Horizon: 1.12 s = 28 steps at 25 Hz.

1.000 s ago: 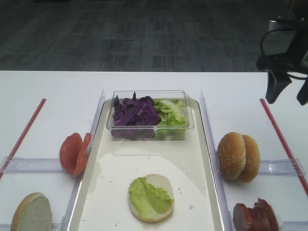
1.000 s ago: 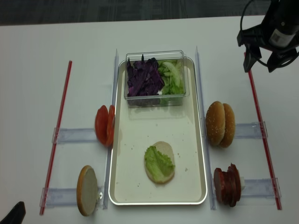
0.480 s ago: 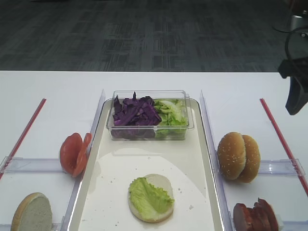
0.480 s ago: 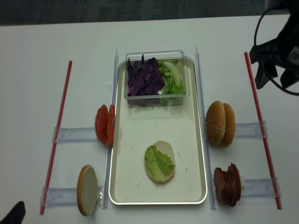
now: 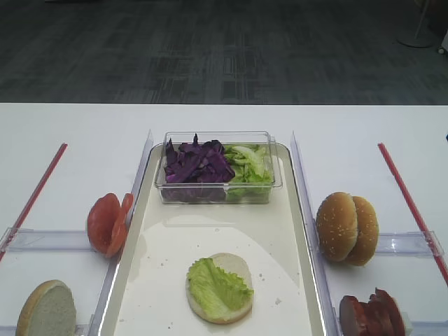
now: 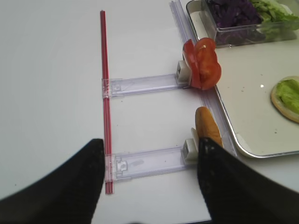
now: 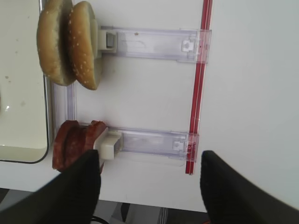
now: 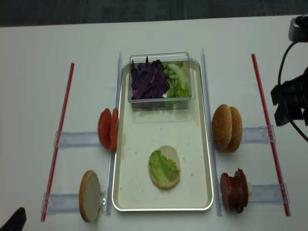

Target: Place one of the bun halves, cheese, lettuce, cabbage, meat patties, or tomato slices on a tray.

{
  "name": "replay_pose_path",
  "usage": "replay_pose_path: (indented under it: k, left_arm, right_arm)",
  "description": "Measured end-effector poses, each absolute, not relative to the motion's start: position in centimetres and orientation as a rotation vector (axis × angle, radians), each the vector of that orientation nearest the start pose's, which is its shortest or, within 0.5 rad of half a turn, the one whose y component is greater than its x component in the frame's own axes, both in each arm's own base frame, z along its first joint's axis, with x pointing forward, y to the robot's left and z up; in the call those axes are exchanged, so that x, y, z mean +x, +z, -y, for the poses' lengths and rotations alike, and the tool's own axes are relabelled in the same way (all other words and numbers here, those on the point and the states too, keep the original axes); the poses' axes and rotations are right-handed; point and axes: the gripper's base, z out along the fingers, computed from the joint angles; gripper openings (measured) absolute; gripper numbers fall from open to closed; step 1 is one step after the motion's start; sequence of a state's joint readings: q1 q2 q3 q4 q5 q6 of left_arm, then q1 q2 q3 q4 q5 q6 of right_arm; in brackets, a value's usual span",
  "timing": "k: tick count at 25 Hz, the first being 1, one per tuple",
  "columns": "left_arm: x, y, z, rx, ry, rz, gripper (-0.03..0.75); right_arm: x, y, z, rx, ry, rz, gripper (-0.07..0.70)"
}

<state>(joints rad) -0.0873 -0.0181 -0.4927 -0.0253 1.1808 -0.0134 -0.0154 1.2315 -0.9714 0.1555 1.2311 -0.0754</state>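
Observation:
The cream tray point(image 8: 192, 144) holds a bun half point(image 8: 166, 180) topped with a lettuce leaf point(image 8: 162, 166). A clear tub at its far end has purple cabbage point(image 8: 148, 79) and lettuce point(image 8: 176, 79). Right of the tray stand two bun halves point(image 8: 227, 127) and meat patties point(image 8: 234, 190); on the left are tomato slices point(image 8: 108, 129) and another bun half point(image 8: 89, 196). No cheese shows. My right gripper point(image 7: 149, 186) hangs open and empty over the right side of the table, level with the two bun halves. My left gripper point(image 6: 149, 186) is open and empty near the left bun half point(image 6: 208, 128).
Red strips point(image 8: 263, 110) point(image 8: 60, 134) run down both sides of the table. Clear plastic holders point(image 7: 154, 140) point(image 6: 145, 161) carry the upright food. The clear tub point(image 5: 217, 189) sits on the tray's far end.
My right gripper has travelled from the far right corner toward the near side along the red strip, leaving the first overhead view. It stayed open. The food has not moved.

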Motion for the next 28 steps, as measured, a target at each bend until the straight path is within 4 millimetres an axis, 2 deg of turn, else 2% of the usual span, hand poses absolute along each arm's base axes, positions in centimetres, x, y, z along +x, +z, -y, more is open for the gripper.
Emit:
replay_pose_path:
  k: [11, 20, 28]
  left_arm:
    - [-1.2, 26.6, 0.1, 0.083, -0.089, -2.153, 0.415]
    - [-1.2, 26.6, 0.1, 0.083, -0.089, -2.153, 0.415]
    - [-1.2, 26.6, 0.1, 0.083, -0.089, -2.153, 0.414]
  right_arm:
    - [15.4, 30.3, -1.1, -0.042, 0.201, -2.844, 0.487]
    - [11.7, 29.2, -1.2, -0.047, 0.199, -2.807, 0.487]
    - [9.9, 28.1, -1.2, -0.046, 0.195, -2.773, 0.487]
